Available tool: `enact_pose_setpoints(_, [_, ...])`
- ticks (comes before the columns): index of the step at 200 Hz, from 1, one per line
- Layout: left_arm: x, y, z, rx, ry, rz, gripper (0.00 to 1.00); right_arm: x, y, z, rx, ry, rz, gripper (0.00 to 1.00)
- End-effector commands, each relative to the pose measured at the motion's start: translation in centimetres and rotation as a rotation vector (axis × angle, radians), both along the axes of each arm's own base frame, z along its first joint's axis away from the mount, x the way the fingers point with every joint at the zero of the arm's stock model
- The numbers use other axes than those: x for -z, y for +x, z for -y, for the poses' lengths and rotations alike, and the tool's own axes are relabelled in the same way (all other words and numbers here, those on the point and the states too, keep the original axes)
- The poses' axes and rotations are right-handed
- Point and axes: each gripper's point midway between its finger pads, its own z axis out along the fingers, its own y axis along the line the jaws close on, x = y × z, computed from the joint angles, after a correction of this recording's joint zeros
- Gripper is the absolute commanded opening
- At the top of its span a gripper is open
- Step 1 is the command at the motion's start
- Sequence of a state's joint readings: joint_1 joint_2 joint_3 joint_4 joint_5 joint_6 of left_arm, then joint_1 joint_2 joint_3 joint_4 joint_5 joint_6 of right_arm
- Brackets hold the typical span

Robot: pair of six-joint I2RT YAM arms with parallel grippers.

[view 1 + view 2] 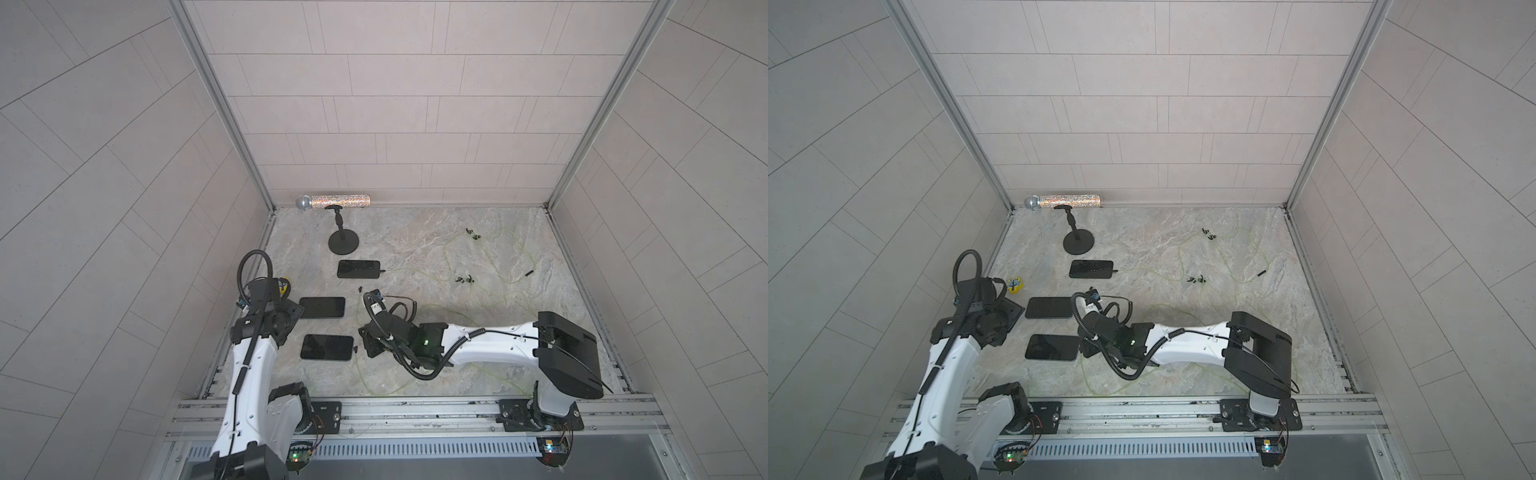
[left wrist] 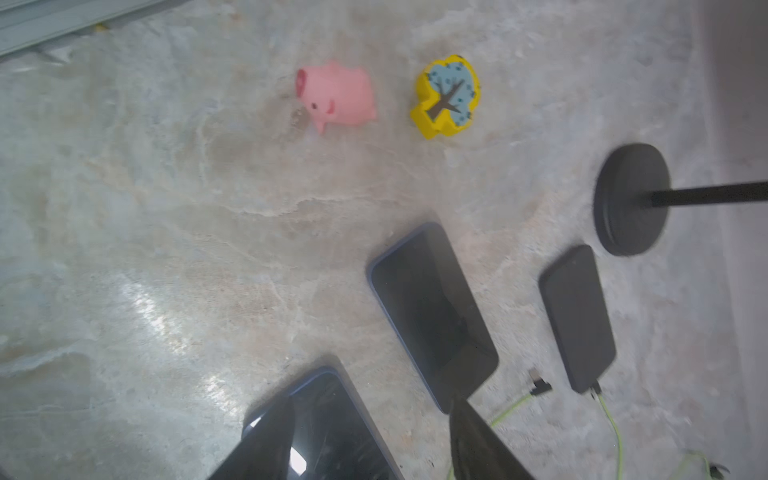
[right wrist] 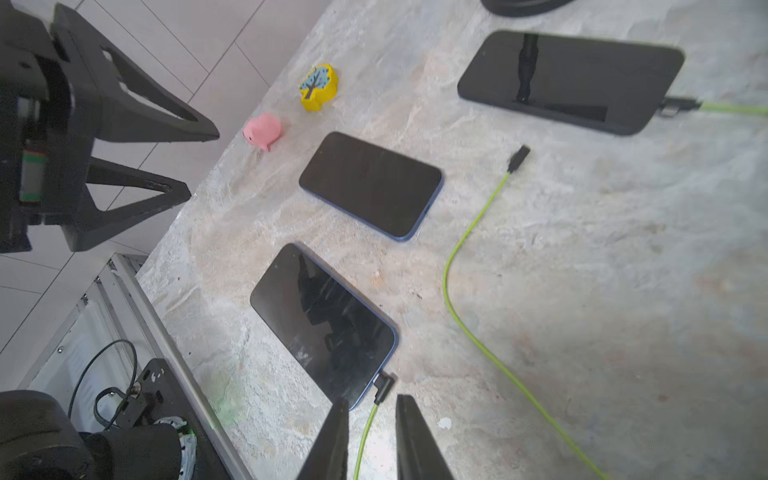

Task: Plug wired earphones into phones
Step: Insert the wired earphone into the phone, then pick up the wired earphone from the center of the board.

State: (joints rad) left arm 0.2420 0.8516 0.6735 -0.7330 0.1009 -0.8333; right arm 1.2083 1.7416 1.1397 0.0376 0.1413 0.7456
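Seemingly two of three are done. Low in the right wrist frame, the near phone (image 3: 324, 328) has an angled plug (image 3: 384, 384) seated at its lower end; upper right, the far phone (image 3: 569, 79) holds a straight plug (image 3: 679, 104). The middle phone (image 3: 370, 185) is bare. The loose plug (image 3: 518, 158) lies near it, long axis diagonal, tip pointing left, toward the phone. The right gripper (image 3: 372, 415) has its fingers slightly apart astride the green cable (image 3: 365, 432), clamping nothing. The left gripper (image 2: 372, 401) is spread and empty.

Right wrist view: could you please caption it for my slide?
Right end effector open astride the cable plugged into the near phone; middle phone unplugged.
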Motion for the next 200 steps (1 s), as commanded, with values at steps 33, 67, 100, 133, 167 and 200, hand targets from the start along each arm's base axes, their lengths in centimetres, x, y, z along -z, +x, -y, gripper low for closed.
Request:
enact_pose_setpoints(33, [-2.7,2.3,4.0,0.239,-0.107,0.205,0.63,3.9,5.3,2.1,0.056,-0.28,-0.001,0.24])
enact_pose_setpoints(67, [-2.4,1.9,3.8,0.264,-0.074,0.179,0.63,6.5,7.2,1.3,0.08,-0.361,-0.03,0.24])
enact_pose_setpoints(100, [-2.7,1.8,3.7,0.251,-0.066,0.204,0.63,7.6,8.5,-0.3,0.102,-0.379,-0.049,0.25])
enact_pose_setpoints(133, [-2.7,1.8,3.7,0.25,-0.064,0.205,0.63,8.9,9.5,-1.4,0.133,-0.372,-0.065,0.25])
enact_pose_setpoints(167, [-2.7,1.7,3.5,0.243,-0.056,0.203,0.63,9.9,10.3,-1.9,0.161,-0.33,-0.122,0.25])
enact_pose_setpoints(200, [-2.9,1.8,3.4,0.241,-0.05,0.205,0.63,11.1,10.4,-2.1,0.168,-0.34,-0.145,0.25])
